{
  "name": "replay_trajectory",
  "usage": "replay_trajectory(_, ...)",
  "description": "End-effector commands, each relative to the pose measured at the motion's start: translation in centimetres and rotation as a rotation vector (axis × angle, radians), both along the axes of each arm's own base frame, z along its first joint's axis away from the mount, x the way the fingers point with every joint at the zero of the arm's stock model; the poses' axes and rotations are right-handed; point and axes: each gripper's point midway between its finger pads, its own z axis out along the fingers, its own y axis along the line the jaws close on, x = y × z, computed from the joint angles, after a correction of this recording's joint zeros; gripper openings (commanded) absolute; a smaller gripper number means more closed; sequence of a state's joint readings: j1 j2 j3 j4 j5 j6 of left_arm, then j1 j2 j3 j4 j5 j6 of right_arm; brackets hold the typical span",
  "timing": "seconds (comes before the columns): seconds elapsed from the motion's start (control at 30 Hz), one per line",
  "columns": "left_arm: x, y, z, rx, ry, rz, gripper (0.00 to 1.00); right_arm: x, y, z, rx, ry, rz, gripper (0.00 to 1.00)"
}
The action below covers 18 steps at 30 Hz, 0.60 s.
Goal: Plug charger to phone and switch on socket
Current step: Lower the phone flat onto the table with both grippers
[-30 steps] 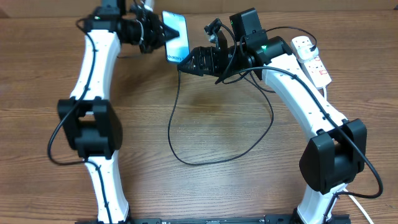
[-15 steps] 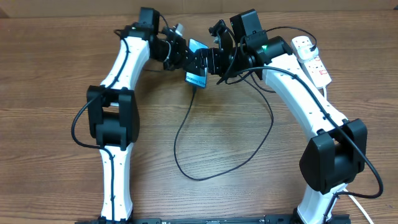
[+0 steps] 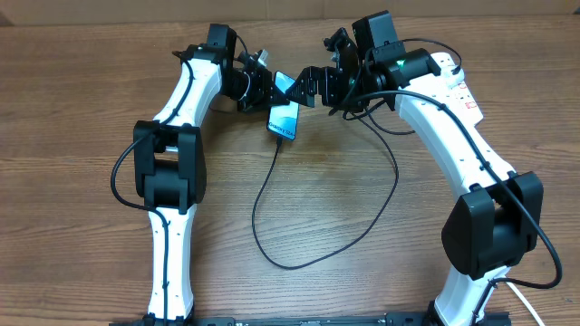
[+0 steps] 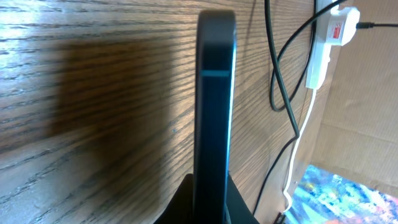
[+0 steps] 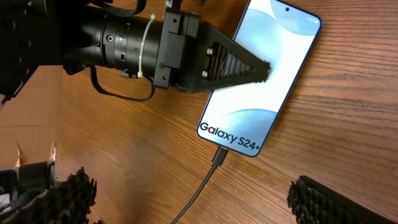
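My left gripper (image 3: pixel 268 93) is shut on the phone (image 3: pixel 284 115) and holds it tilted above the table. In the right wrist view the phone (image 5: pixel 261 74) shows a pale blue screen with dark text, and a left finger lies across it. The charger's connector tip (image 5: pixel 219 157) sits in the phone's lower short edge. Its thin black cable (image 3: pixel 299 263) loops down over the table and back up toward the white socket strip (image 3: pixel 464 91), partly hidden by my right arm. My right gripper (image 3: pixel 314 84) is open and empty just right of the phone, its fingers (image 5: pixel 199 199) either side of the cable. In the left wrist view the phone (image 4: pixel 214 112) is seen edge-on between my fingers (image 4: pixel 208 190).
The socket strip (image 4: pixel 324 46) with its white cord lies by a cardboard wall at the table's far right. A colourful patterned sheet (image 4: pixel 348 193) lies beyond it. The cable loop spans the middle of the wooden table (image 3: pixel 72 136).
My left arm carried the phone rightward to my right gripper. My right gripper has since drawn back a little, leaving the connector in the phone.
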State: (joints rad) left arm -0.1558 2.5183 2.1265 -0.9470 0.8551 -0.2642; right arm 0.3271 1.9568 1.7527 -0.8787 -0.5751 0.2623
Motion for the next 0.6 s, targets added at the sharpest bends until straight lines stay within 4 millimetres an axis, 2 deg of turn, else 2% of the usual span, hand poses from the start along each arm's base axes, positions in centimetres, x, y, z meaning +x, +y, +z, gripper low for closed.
replay_trajectory(0.0,-0.2,-0.6,0.5,-0.026,-0.032,-0.039,0.05,0.3,-0.1,1.8,0.008,-0.049,-0.001,1.0)
replay_trajectory(0.27,-1.8,-1.2,-1.5,0.007,0.02,-0.054,0.06,0.3,-0.1,1.8,0.008,-0.048,-0.002,1.0)
replay_trajectory(0.47,-2.3,-1.5,-2.0,0.01,0.031,-0.063,0.05,0.3,-0.1,1.8,0.008,-0.048,-0.002,1.0)
replay_trajectory(0.57,-2.2,-1.5,-2.1,0.012,0.025,-0.061,0.12,0.3,-0.1,1.8,0.008,-0.048,-0.002,1.0)
